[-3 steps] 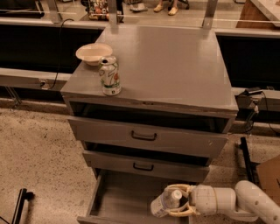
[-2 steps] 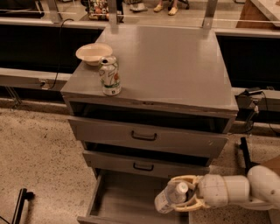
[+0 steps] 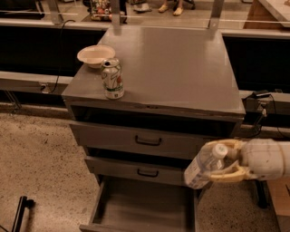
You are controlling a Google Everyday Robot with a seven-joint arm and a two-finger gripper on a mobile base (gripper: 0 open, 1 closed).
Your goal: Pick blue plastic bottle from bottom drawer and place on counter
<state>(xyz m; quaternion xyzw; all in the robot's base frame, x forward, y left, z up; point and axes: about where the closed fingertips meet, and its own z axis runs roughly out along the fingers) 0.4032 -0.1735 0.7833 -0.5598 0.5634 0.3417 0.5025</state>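
**Item:** blue plastic bottle [image 3: 200, 168]. Held in the air, tilted with its white cap up and to the right, in front of the cabinet's right front corner at about the height of the middle drawer [image 3: 136, 170]. It touches neither drawer nor worktop.

**Item:** tool [image 3: 213, 162]. At the right of the view, beside the cabinet, its yellowish fingers [image 3: 226, 175] clamped above and below the bottle's body.

**Item:** bottom drawer [image 3: 140, 206]. Pulled open, grey floor bare where visible.

**Item:** worktop [image 3: 176, 63]. Carries a soda can [image 3: 112, 78] close to the front edge on the left and a bowl [image 3: 95, 55] just behind it.

**Progress, as judged:** the pick looks done, since the bottle is out of the drawer and gripped. Left to do: raise it above worktop level, carry it in over the surface, set it down, release.

**Edges and room:**
- The worktop's front lip sits back from the top drawer's front. The bottle sits below that lip and probably must rise in front of it before moving inward.
- The centre and right of the worktop are bare, well apart from can and bowl, and give the widest landing area.
- Two upright posts [image 3: 216, 12] stand at the back edge.
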